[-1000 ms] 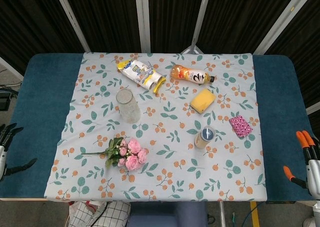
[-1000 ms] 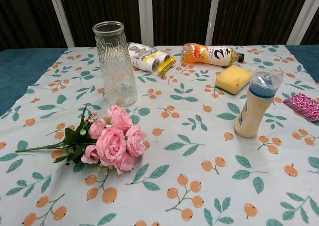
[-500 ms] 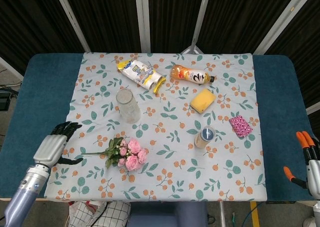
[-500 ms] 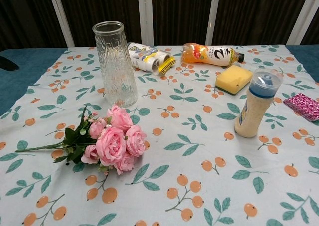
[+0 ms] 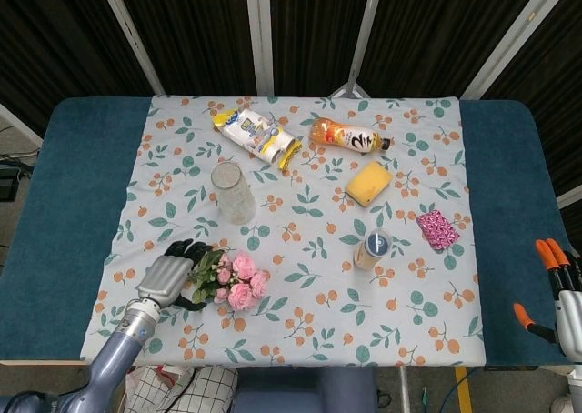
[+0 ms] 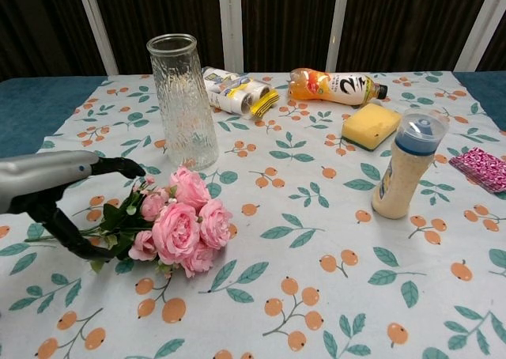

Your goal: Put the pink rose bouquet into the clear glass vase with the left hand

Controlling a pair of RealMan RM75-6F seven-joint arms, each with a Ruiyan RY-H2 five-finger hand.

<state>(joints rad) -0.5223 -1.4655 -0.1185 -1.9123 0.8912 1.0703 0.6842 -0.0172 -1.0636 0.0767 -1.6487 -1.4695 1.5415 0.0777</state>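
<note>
- Fingers (image 5: 189,248) of the left hand (image 5: 166,277) are spread apart in the head view, curving over the stem end of the bouquet (image 5: 231,281); the thumb reaches under the leaves, and a firm grip cannot be made out from above.
- Head view, count: one bouquet, one vase (image 5: 233,193), one orange bottle (image 5: 349,137) lying flat, one snack pack (image 5: 257,135), one yellow sponge (image 5: 368,183), one blue-capped bottle (image 5: 372,249), one pink pouch (image 5: 437,229), all on one floral cloth (image 5: 300,327).
- The bouquet lies on its side near the front left of the cloth, blooms toward the right, with the vase upright behind it and apart from it.
- The right hand (image 5: 564,299) shows only at the right edge of this view, off the cloth, orange fingertips apart and holding nothing.
- Chest view: the left hand (image 6: 49,191) comes in from the left edge, its dark fingers (image 6: 118,166) arched above the green leaves and the thumb low beside the stem, with a gap between them; they flank the stem, and contact cannot be told.
- This view shows the bouquet (image 6: 175,223) flat on the cloth (image 6: 316,296), just in front of the vase (image 6: 183,100).
- Chest view gives the vase's ribbed glass and open mouth, which the overhead view flattens; it does not show the right hand.
</note>
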